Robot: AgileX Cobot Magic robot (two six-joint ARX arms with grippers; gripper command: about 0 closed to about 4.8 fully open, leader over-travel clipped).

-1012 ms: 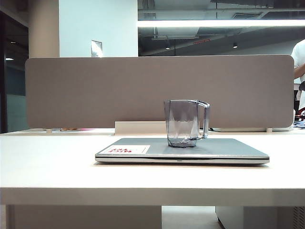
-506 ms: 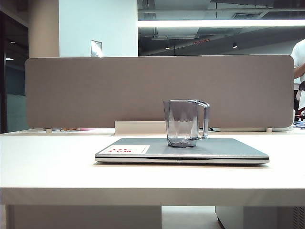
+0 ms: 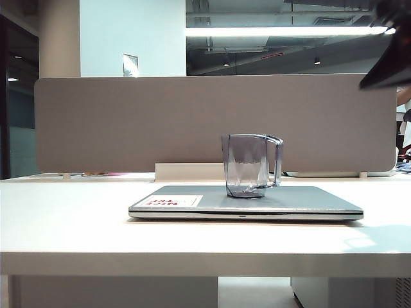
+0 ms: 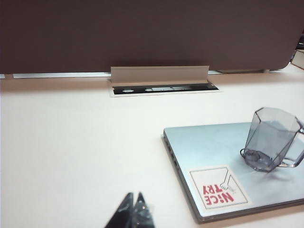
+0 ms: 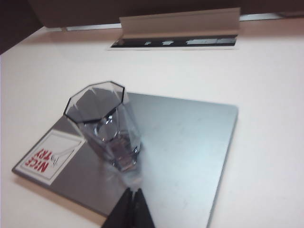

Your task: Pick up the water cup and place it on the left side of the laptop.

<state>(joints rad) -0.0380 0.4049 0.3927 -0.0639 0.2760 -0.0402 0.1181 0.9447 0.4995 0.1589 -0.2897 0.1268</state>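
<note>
Two grippers matter here, and both have their fingers pressed together on nothing: the right gripper (image 5: pixel 132 209) hangs well away from the water cup (image 3: pixel 248 165), which stands upright on the closed laptop (image 3: pixel 302 200) right of the lid's middle with its handle to the right, while the left gripper (image 4: pixel 134 213) hovers over bare table (image 3: pixel 64 218) off the laptop's left edge. My read is that the right arm is nearer, and wide open tabletop left of the laptop gives room.

Table (image 3: pixel 64 218) left of laptop (image 3: pixel 302 199) lies bare.
</note>
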